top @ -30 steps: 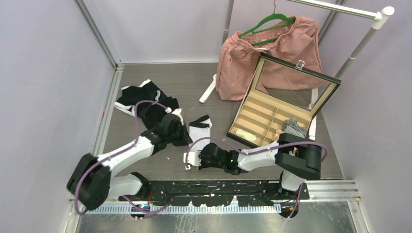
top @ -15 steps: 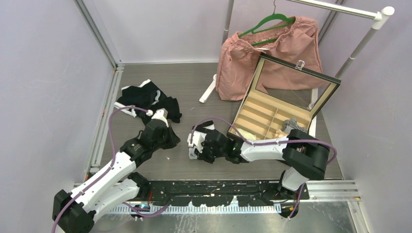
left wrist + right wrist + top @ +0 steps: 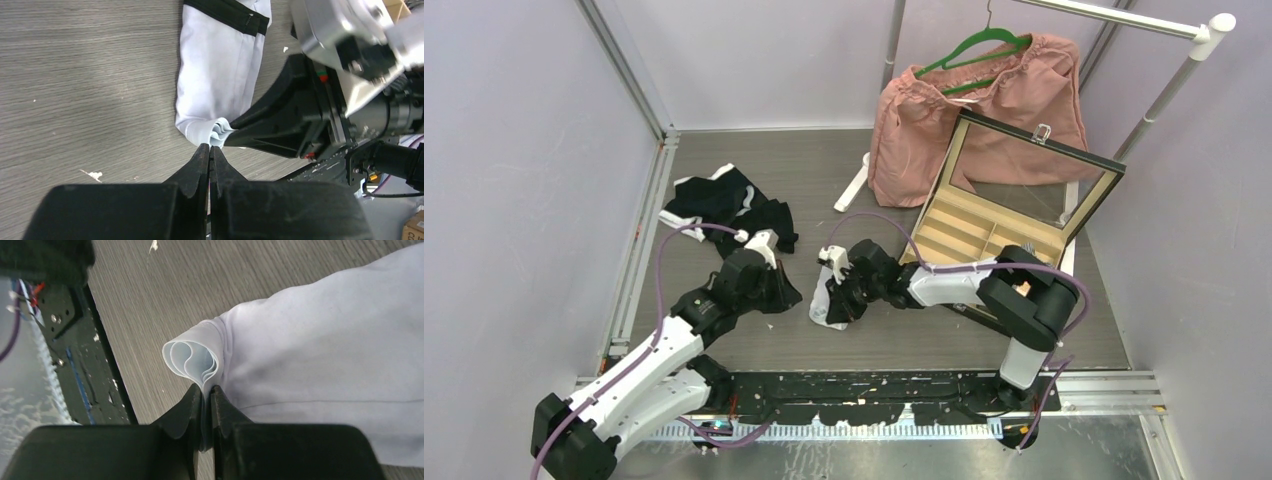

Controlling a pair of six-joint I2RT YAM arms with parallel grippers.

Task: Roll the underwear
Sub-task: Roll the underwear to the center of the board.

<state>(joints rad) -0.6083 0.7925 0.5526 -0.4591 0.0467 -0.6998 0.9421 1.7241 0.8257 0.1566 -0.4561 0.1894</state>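
A mostly white underwear [image 3: 822, 300] with a black band [image 3: 227, 12] lies lengthwise on the grey table between the arms. My right gripper [image 3: 206, 388] is shut on its near end, where the cloth bunches into a small layered fold [image 3: 192, 357]. In the top view the right gripper [image 3: 838, 303] sits right over that end. My left gripper [image 3: 209, 147] is shut with nothing in it, its tips just short of the same fold. From above, the left gripper [image 3: 789, 294] is just left of the cloth. More underwear, mainly black [image 3: 727, 205], lies heaped at the far left.
An open black box [image 3: 984, 235] with compartments stands behind the right arm. A pink garment [image 3: 924, 130] on a green hanger [image 3: 974, 45] hangs from a white rack [image 3: 864, 182] behind. The black base rail [image 3: 874, 385] runs along the near edge.
The right gripper has barely moved, still holding the white underwear's end. The left arm has risen a little and its gripper has shifted slightly left and nearer.
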